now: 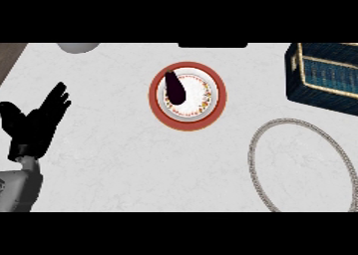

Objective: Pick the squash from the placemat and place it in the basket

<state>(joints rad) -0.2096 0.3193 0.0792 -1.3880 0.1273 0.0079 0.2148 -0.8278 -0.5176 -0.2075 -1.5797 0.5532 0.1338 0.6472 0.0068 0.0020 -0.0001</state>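
No squash shows anywhere in the head view. The round white placemat with a braided rim (292,121) lies at the right with nothing on it. A dark blue woven basket (314,97) stands at the far right; nothing shows inside it. My left hand (34,124) rests open at the left edge, fingers up, holding nothing. My right hand is out of view.
A red-rimmed plate (218,94) sits at the centre back with a dark, long eggplant-like vegetable (175,88) lying on it. A grey rounded object (78,47) and a black object (212,45) touch the far edge. A wooden strip (1,60) borders the counter's left.
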